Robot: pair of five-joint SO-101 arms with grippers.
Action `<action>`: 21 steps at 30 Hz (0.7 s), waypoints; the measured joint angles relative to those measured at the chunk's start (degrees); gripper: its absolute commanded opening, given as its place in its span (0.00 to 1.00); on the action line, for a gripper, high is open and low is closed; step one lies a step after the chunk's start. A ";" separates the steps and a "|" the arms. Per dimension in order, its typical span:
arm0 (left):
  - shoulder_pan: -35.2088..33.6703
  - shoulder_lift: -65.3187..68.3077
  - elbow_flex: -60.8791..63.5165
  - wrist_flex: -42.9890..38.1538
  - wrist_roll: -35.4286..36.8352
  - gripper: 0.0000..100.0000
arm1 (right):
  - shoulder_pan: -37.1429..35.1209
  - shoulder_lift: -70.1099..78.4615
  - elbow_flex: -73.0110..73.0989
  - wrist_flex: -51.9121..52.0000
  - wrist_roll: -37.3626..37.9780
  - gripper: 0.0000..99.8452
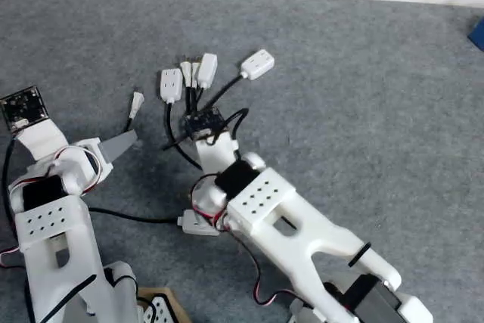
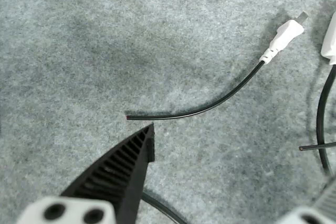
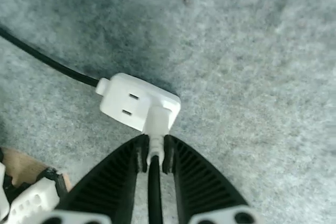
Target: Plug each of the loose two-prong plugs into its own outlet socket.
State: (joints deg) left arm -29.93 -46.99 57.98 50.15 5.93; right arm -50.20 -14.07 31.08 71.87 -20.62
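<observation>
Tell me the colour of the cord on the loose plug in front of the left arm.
Black cord, white plug; clearest in the left wrist view.

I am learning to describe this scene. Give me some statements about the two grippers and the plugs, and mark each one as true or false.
1. The right gripper is shut on a white plug. True.
2. That plug is far from every socket. False: it touches the white outlet socket; how deep it sits cannot be seen.
3. The left gripper holds the loose plug. False: it is open and empty, and the loose plug lies ahead of it.
4. The loose plug's cord is black. True.
5. The plugs lie on a glossy white tabletop. False: they lie on gray carpet.
</observation>
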 measured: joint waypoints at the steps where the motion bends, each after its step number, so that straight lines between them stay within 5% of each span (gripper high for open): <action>1: 0.00 0.00 0.00 0.00 0.00 0.49 | 0.44 0.18 0.00 0.62 0.26 0.01; 12: 0.00 0.00 0.00 0.00 0.00 0.49 | 0.44 0.97 -3.16 6.42 2.90 0.01; 21: 0.00 0.00 0.00 0.00 0.00 0.49 | -7.12 13.80 -10.20 7.82 2.90 0.01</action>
State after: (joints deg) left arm -29.93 -46.99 57.98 50.15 5.93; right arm -57.32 -0.26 20.88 79.69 -17.71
